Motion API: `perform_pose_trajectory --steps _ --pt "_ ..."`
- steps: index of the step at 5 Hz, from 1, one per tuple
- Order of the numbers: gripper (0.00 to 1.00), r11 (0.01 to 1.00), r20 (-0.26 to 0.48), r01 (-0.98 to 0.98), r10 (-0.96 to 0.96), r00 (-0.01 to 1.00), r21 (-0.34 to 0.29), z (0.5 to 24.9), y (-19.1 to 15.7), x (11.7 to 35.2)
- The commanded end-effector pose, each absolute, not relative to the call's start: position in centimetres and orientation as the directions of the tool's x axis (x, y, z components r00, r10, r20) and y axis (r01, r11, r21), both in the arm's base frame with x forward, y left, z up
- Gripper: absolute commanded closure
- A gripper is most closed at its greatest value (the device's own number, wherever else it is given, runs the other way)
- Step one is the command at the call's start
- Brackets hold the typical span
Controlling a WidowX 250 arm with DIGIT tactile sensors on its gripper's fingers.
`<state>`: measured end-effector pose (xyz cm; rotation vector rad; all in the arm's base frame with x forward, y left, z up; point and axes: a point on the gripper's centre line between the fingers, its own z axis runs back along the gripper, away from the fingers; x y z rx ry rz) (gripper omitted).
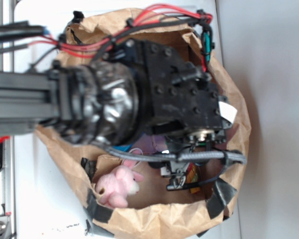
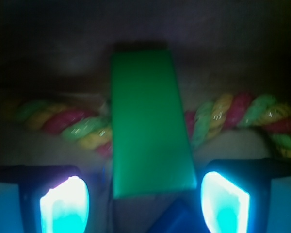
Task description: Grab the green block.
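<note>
Lined up for the grab, not closed yet: gripper (image 2: 145,201) spread wide with glowing fingertips (image 2: 63,204) on either side of the green block's (image 2: 148,126) near end, block lying across a striped rope toy (image 2: 82,126). Probably just needs a bit more drop, then squeeze. Reaching straight down into the paper bag (image 1: 154,219), pink plush bunny (image 1: 118,185) off to the side.

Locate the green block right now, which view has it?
Wrist view only: the green block sits centre frame between the two fingertips of the open gripper, lying across the multicoloured rope. In the exterior view the arm hides it.
</note>
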<state>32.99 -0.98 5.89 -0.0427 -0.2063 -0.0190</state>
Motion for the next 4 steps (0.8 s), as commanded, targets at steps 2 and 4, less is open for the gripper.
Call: perform_pose_trajectory --steps 2,4 --pt "0.0 0.999 0.251 0.035 -0.031 0.968 -0.014 6.49 -1.78 34.92" --pt "0.0 0.999 0.243 0.043 -0.04 0.969 -0.009 5.99 -2.35 34.86"
